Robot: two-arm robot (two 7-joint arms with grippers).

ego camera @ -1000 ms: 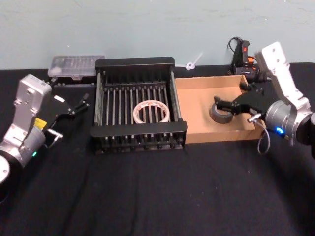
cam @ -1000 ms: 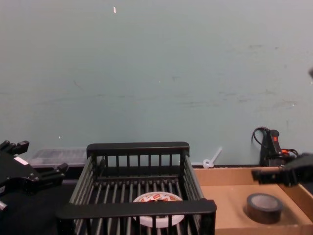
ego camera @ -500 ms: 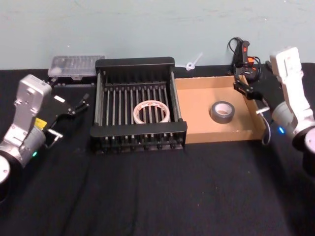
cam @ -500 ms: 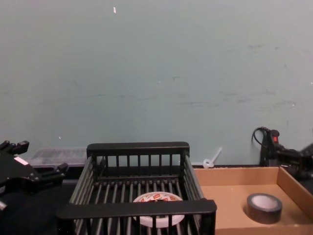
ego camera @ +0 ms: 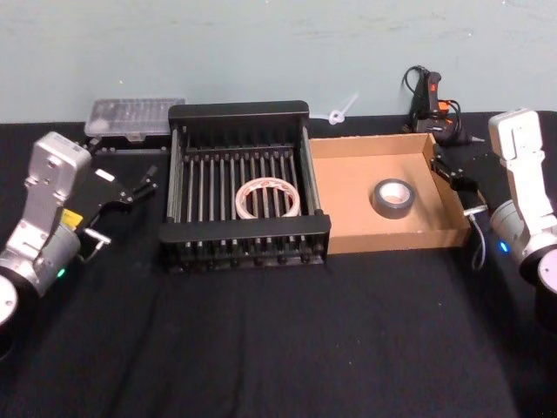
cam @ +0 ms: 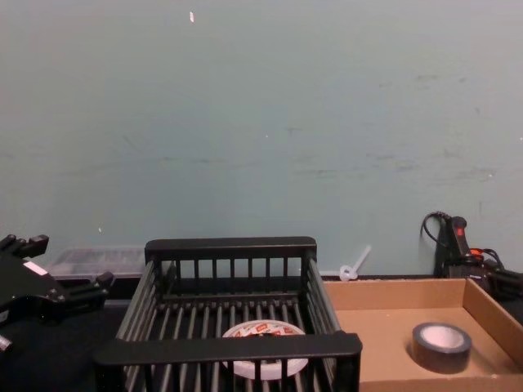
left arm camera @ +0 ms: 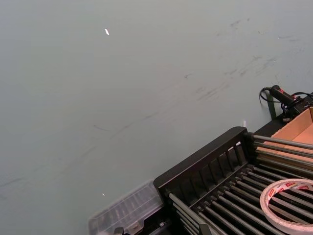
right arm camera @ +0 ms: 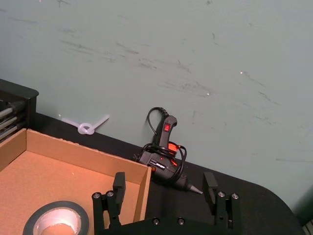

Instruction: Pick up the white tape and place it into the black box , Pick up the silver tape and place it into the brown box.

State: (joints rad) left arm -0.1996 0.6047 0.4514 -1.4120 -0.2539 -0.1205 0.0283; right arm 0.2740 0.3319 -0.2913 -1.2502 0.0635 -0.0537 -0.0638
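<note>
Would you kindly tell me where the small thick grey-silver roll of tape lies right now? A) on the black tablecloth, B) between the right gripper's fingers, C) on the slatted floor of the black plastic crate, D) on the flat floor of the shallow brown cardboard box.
D: the grey-silver roll lies flat on the brown cardboard box's floor, free of both grippers.

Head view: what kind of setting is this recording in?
Probably a lab or workshop bench: a black-draped table against a plain scuffed wall, with a glue gun and a clear parts case at the back.
</note>
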